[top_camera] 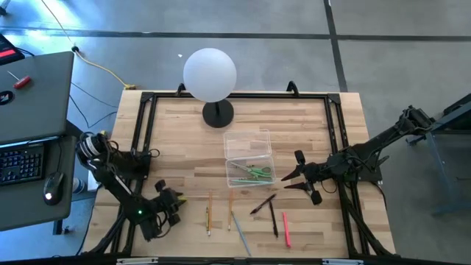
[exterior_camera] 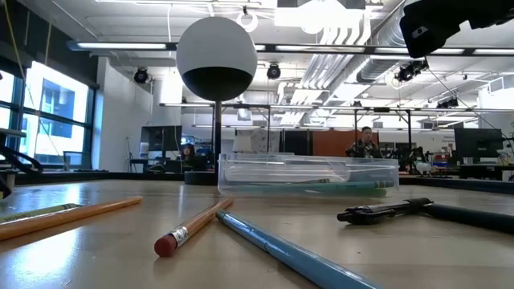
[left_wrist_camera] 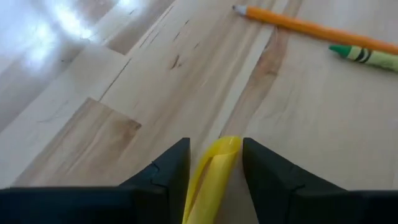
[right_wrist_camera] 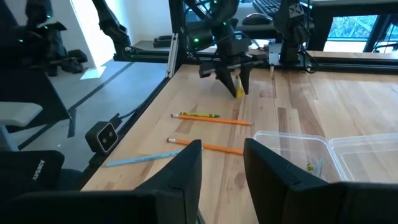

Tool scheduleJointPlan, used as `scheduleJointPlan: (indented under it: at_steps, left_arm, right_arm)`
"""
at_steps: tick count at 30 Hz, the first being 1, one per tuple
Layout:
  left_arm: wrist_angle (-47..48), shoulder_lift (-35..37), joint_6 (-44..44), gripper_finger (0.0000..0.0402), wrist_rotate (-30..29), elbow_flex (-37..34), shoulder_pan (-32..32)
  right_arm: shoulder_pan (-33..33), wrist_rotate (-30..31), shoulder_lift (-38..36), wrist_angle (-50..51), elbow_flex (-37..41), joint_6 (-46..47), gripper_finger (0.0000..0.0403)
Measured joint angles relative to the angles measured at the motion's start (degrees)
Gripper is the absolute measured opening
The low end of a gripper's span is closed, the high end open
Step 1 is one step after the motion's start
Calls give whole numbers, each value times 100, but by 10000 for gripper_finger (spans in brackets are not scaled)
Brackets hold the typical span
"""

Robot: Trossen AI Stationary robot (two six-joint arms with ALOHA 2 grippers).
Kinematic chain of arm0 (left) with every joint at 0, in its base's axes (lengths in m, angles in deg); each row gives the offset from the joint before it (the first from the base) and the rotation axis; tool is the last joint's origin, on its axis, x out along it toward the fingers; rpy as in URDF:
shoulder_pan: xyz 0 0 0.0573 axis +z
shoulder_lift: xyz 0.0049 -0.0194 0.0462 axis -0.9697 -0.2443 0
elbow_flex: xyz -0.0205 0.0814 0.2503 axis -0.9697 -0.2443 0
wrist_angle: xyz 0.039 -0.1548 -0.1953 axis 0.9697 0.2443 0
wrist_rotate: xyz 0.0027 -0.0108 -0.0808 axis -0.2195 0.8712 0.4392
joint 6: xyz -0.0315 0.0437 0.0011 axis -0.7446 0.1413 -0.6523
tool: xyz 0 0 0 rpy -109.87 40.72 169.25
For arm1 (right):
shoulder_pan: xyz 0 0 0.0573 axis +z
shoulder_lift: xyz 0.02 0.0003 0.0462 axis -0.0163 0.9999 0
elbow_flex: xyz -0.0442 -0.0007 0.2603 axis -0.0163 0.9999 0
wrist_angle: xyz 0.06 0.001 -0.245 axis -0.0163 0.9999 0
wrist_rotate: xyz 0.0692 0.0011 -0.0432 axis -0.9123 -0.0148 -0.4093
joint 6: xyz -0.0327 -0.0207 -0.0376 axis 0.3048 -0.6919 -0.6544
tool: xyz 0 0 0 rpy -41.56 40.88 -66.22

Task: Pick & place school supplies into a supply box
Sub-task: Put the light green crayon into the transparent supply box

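At the lower left of the high view, a thin, light, stiff yellow looped handle is between the left pincer's fingers, so slipping sideways seems likely, while the right pincer (top_camera: 294, 181) is held apart beside the supply box (top_camera: 249, 157).

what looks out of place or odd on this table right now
Mostly the white globe lamp: it is no school supply, yet it stands just behind the supply box. Otherwise, pencils and pens lie scattered at mixed angles, which fits an unfinished sort.

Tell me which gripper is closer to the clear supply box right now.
Right. The right gripper hovers just beside the supply box; the left gripper sits farther off, near the table's front-left.
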Motion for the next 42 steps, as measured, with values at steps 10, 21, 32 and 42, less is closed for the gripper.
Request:
scheduleJointPlan:
  at_steps: [10, 21, 32, 42]
  left_arm:
    - [-3116, -315, 65, 129, -1313, -1581, -528]
    - [-3256, -739, 45, 100, -1668, -1606, -540]
    - [-3302, -782, 263, 107, -1622, -1500, -237]
    - [-3364, -1044, 226, 111, -2010, -1480, -221]
  right_arm:
    - [0, -1, 0, 0, 0, -32, 99]
    - [4, -337, 0, 2, 1, -348, 99]
    - [4, -495, 0, 4, 4, -350, 99]
    - [6, -562, 0, 4, 9, -352, 99]
